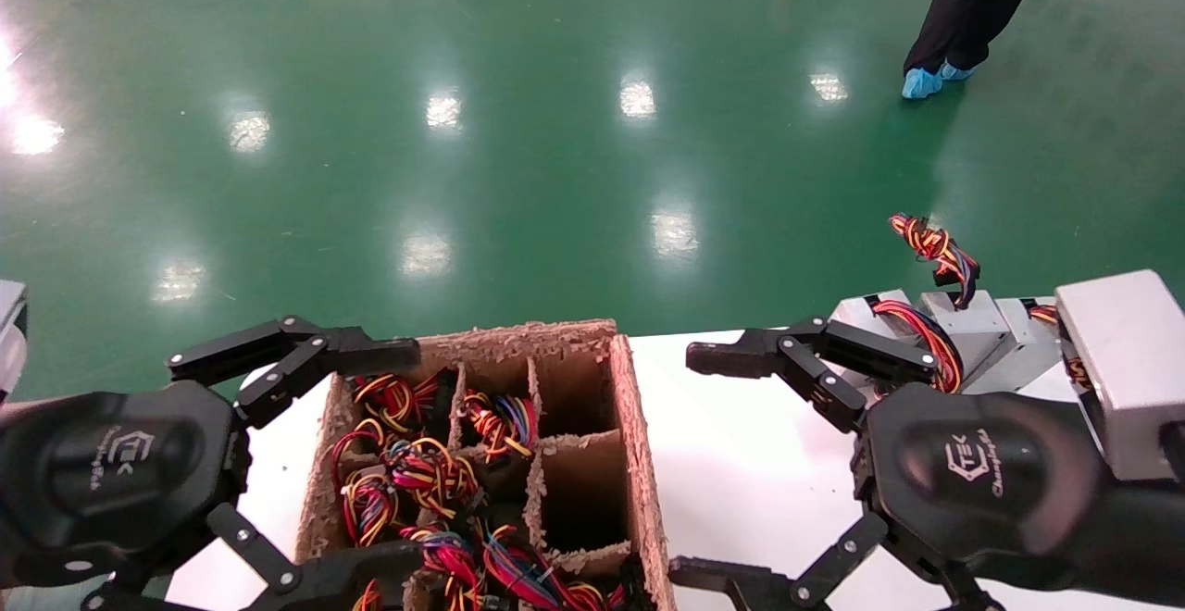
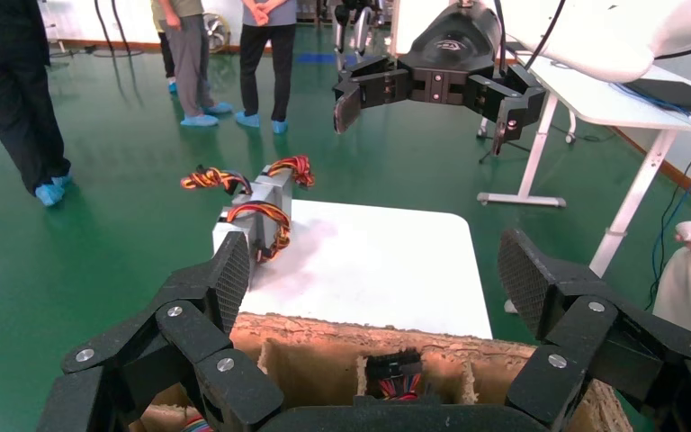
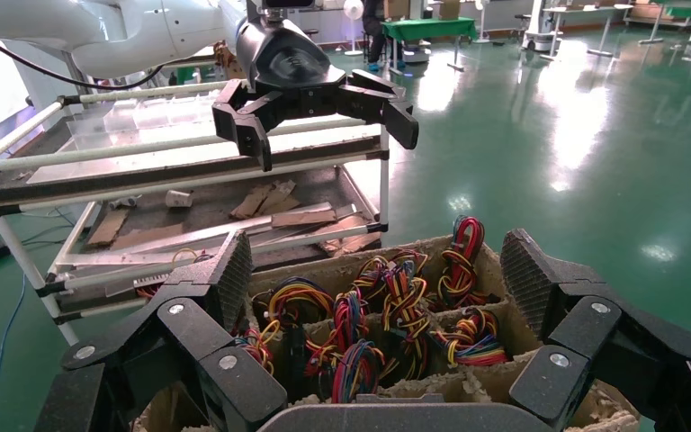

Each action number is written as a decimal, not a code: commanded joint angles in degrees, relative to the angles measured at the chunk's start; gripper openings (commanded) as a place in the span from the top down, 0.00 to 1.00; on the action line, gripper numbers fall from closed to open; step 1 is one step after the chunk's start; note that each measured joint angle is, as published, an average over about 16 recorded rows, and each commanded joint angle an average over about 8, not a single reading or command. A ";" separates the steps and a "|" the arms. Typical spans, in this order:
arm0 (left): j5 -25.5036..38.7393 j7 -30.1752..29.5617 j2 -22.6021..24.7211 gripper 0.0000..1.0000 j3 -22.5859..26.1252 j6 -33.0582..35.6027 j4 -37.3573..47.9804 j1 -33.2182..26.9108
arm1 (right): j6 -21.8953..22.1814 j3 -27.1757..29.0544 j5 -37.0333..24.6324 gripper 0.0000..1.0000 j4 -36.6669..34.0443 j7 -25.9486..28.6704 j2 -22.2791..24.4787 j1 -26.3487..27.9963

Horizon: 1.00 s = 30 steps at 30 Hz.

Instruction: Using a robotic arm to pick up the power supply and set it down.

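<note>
- At lower left of the head view the left pincer (image 1: 356, 463) hangs spread wide and empty over the near-left end of the cardboard box (image 1: 639, 426).
- The box's left cells, at lower centre, are packed with tangled wire bundles (image 1: 417, 472). A finger coming down there could snag a loop and drag up a neighbouring unit as well.
- The two cells along the box's right side look empty.
- At lower right the right pincer (image 1: 722, 463) is also spread and empty, over the white surface (image 1: 741, 444) between the box and a cluster of grey units.
- The power supply (image 1: 963, 319), with its red-and-yellow bundle sticking up, sits in that cluster at right of frame, touching its neighbours near the surface's edge. A careless grasp could nudge one off.
- The left wrist view alone shows the cluster from across the surface, standing at a far corner.
- The right wrist view alone shows a rack of cardboard scraps (image 3: 234, 207) beyond the box.
</note>
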 commanded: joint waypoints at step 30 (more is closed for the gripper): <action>0.00 0.00 0.00 0.83 0.00 0.00 0.00 0.00 | 0.00 0.00 0.00 0.00 0.00 0.00 0.00 0.00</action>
